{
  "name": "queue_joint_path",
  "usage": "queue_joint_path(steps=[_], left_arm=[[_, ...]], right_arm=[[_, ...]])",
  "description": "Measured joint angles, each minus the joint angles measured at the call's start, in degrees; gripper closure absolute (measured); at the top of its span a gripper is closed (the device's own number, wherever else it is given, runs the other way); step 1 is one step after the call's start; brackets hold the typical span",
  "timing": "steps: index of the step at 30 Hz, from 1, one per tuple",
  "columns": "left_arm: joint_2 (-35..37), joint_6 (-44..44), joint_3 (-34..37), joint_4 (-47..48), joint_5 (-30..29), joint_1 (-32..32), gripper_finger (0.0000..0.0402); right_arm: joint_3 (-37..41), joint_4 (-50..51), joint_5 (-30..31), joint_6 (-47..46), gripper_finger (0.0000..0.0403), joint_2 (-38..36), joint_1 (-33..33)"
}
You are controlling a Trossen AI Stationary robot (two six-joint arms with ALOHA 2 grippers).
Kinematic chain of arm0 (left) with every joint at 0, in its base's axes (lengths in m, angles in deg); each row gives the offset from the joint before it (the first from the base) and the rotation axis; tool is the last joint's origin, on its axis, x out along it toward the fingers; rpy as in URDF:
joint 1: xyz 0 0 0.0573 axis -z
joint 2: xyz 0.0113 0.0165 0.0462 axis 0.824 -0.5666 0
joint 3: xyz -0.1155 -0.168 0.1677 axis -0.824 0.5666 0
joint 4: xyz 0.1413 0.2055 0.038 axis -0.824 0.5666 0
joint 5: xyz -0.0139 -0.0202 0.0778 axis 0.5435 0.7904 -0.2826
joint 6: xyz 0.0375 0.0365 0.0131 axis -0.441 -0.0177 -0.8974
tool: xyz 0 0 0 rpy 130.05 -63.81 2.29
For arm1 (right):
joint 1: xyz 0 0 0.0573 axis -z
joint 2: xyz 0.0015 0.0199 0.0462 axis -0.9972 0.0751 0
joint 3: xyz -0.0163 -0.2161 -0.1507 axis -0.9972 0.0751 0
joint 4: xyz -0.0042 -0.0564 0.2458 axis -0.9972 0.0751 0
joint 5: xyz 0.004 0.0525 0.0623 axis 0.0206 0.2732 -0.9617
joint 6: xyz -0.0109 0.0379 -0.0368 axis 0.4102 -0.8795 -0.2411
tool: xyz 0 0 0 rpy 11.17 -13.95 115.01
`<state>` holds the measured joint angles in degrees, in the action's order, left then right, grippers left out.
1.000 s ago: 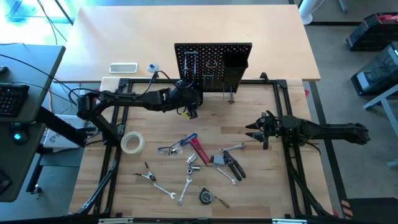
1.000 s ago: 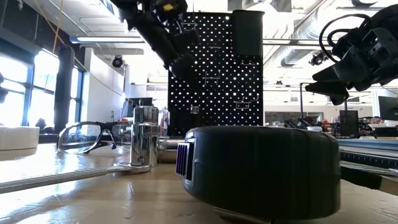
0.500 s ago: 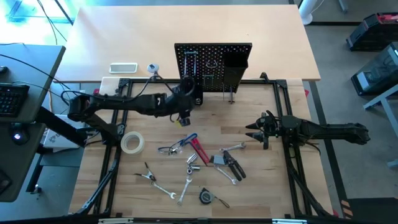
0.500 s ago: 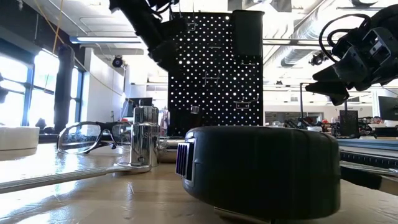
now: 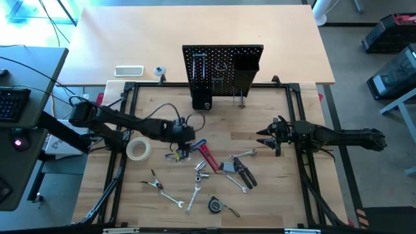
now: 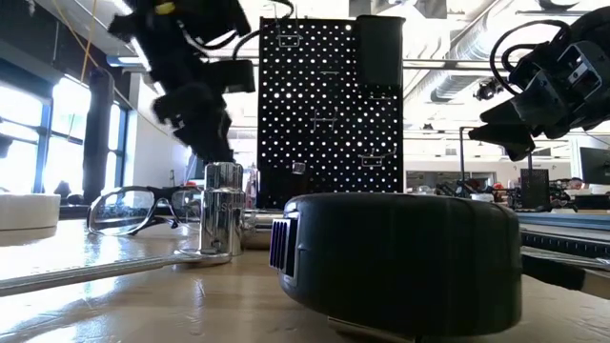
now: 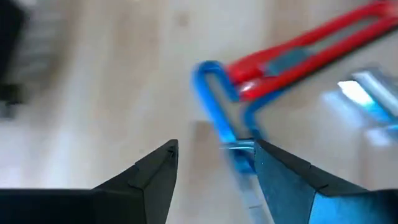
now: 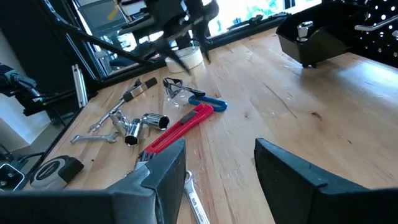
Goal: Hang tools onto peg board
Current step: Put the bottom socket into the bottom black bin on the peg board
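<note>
Straddling the blue-handled tool (image 7: 219, 118), the left gripper (image 7: 214, 163) fingers, wide and empty, should centre before closing; right gripper (image 8: 217, 163) waits open.

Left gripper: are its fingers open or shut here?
Open. The left gripper shows a clear gap between its fingers, hovering over the blue-handled tool on the table, gripping nothing.
</note>
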<state>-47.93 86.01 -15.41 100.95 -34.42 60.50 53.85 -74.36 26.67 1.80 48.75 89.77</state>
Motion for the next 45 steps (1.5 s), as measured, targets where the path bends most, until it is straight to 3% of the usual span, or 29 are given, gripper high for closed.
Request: queue_joint_path(steps=[4,8,13,23,31,39,45], left_arm=[[0.0,2.1,2.8,-7.9,1.4,7.7,0.0199],[0.0,0.2,2.9,-12.4,-1.8,15.3,0.0199],[-1.0,-0.3,2.9,-16.7,-3.0,20.3,0.0199],[-7.8,-0.7,3.0,-25.7,2.8,20.9,0.0199],[-9.4,-0.8,3.0,-28.9,1.4,20.6,0.0204],[-10.9,-1.4,3.0,-28.9,5.6,19.3,0.027],[-11.5,-2.0,2.9,-30.1,5.4,19.2,0.0303]], right_arm=[[0.0,0.0,0.0,0.4,0.0217,0.0,0.0],[0.0,0.0,0.8,0.6,0.0217,0.0,0.0],[0.0,0.0,2.1,0.6,0.0217,0.0,0.0],[0.0,0.0,1.7,-0.9,0.0217,0.0,0.0],[0.0,0.0,1.7,-0.7,0.0217,0.0,0.0],[0.0,0.0,1.8,-0.5,0.0217,0.0,0.0],[0.0,0.0,1.9,-0.5,0.0217,0.0,0.0]])
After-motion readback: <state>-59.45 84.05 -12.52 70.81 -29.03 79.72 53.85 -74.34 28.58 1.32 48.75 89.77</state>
